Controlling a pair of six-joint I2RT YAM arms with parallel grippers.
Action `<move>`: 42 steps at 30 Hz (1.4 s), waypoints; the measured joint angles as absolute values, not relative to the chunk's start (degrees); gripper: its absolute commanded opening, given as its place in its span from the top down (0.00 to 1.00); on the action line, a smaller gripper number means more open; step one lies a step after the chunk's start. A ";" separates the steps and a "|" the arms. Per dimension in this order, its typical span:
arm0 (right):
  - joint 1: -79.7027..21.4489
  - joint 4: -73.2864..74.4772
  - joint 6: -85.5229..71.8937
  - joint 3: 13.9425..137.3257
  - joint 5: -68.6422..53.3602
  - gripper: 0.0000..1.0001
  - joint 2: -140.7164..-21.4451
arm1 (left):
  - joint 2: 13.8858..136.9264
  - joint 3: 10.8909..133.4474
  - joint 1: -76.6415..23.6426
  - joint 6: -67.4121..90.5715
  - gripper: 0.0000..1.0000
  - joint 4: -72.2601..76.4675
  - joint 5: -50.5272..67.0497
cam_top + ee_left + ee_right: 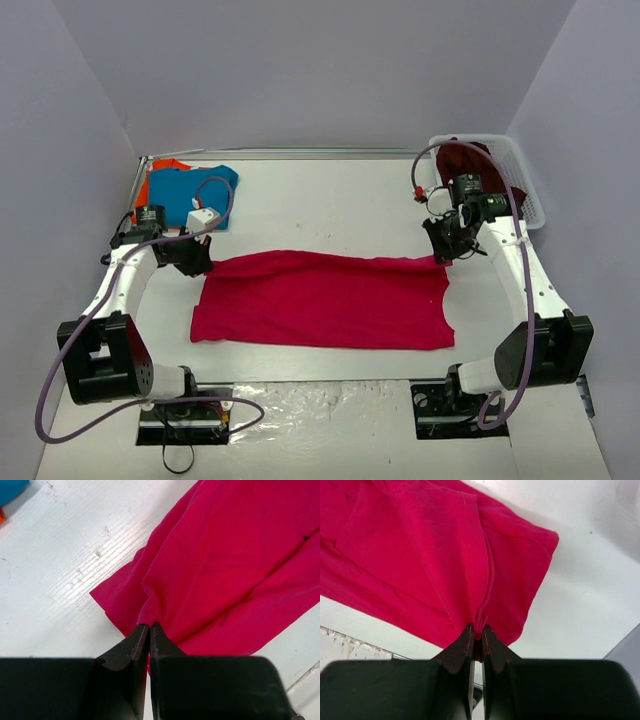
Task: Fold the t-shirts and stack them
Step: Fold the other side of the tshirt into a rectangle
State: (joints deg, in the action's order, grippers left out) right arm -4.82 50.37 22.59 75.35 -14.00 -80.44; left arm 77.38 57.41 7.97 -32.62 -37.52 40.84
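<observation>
A crimson-pink t-shirt (320,300) lies spread as a wide band across the middle of the table. My left gripper (200,262) is shut on its far left corner, and the left wrist view shows the cloth (220,565) pinched at the jaw tips (149,626). At the far right corner my right gripper (447,254) is shut on a fold of the same shirt (430,555), bunched between its tips (479,629). A blue t-shirt (195,190) lies on an orange t-shirt (150,185) at the back left. A dark maroon t-shirt (470,165) sits in the basket.
A white mesh basket (525,185) stands at the back right corner, right behind the right arm. Grey walls close in the table on three sides. The arm bases are bolted at the near edge.
</observation>
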 measured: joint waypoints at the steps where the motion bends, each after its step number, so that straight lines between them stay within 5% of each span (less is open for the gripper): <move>1: -4.82 50.41 22.65 74.48 -13.98 1.00 -80.20 | 77.38 56.95 7.97 -33.10 0.98 -37.60 40.77; 13: -4.99 51.62 24.36 68.01 -13.41 0.97 -80.88 | 79.72 55.90 7.97 -38.46 0.97 -37.89 39.53; 19: -5.52 51.75 25.78 65.82 -13.37 0.74 -85.93 | 82.89 55.92 7.99 -41.41 0.61 -39.22 39.13; 24: -5.89 51.68 26.87 65.36 -13.28 0.57 -91.09 | 84.44 55.94 8.01 -45.06 0.54 -42.52 38.96; 42: -6.07 51.59 31.97 74.59 -20.14 0.62 -102.26 | 81.10 60.38 8.01 -42.02 0.53 -47.37 38.09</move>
